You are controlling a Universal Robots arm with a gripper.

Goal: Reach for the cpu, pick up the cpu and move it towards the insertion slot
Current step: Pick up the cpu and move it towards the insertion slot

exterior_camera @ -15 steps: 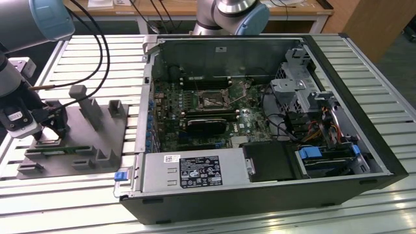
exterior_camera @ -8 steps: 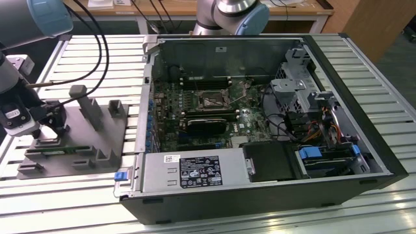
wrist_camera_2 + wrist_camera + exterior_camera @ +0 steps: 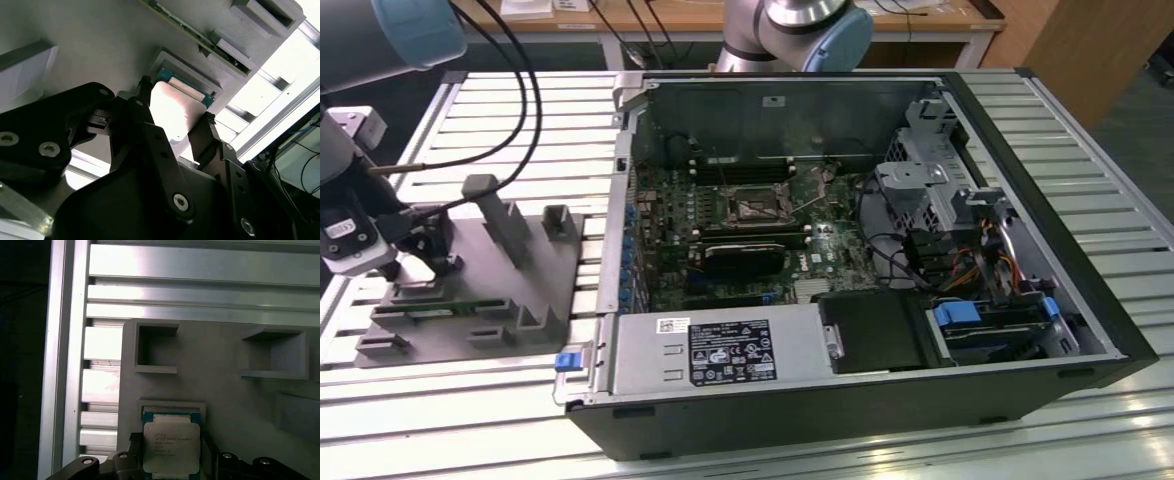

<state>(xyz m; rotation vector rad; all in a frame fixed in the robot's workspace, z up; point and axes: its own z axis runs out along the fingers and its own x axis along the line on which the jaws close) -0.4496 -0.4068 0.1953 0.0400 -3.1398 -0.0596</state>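
bench (image 3: 494, 100): slatted aluminium. It carries a grey fixture (image 3: 520, 285) toward the exterior view's left and an open computer case (image 3: 1067, 300) toward its right.

cpu (image 3: 171, 447): square chip with a silver top and a green-edged board. It lies flat in a shallow pocket of the fixture, near the fixture's edge beside the bench slats. So far as both wrist views show, it is not yet lifted.

hand (image 3: 171, 440): low over the fixture, at the end of the arm (image 3: 347, 200). Its two dark jaws stand one against each of two opposite edges of the cpu, with no gap visible. Judged clenched on the cpu, though how hard it presses cannot be read.

insertion slot (image 3: 754, 205): dark-framed square socket on the green board inside the case, with a lever beside it. It is well apart from the hand, with the case wall between.

step in hand: the pick-up, at the grasp. The reach is complete and the carry is not begun.

next move calls for: a straight, level lift clear of the pocket walls, a grip that keeps the chip flat, and enough height to pass over the case wall.
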